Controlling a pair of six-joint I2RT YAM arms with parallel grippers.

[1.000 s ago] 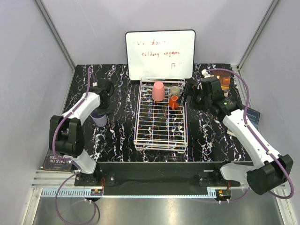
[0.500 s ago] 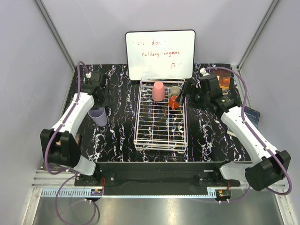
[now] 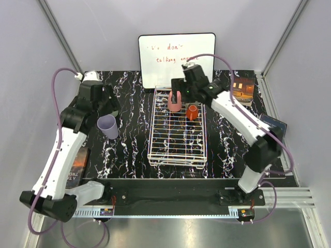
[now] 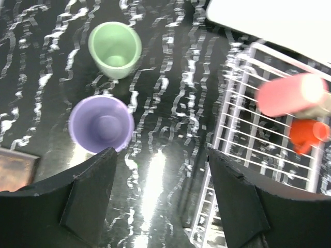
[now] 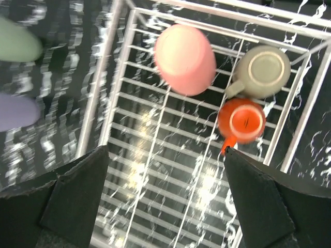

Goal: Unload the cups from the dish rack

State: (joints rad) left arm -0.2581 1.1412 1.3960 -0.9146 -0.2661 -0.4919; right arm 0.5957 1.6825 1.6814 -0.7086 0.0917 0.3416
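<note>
The white wire dish rack (image 3: 177,150) stands mid-table. At its far end are a pink cup (image 3: 175,102), an orange handled cup (image 3: 192,111) and a beige-grey cup (image 5: 261,71), all bottoms up. My right gripper (image 5: 165,196) hangs open above them (image 3: 187,99), holding nothing. Left of the rack a lavender cup (image 3: 107,125) and a pale green cup (image 4: 115,49) stand upright on the table. My left gripper (image 4: 160,196) is open and empty, raised above the table between the lavender cup (image 4: 101,124) and the rack (image 4: 243,134).
A whiteboard (image 3: 176,59) leans behind the rack. Books lie at the table's left edge (image 3: 77,164), back right (image 3: 243,88) and right edge (image 3: 273,124). Grey walls close in both sides.
My left gripper opened, let go of the lavender cup and drew up and back. The right arm swung left from beside the rack to over its far end.
</note>
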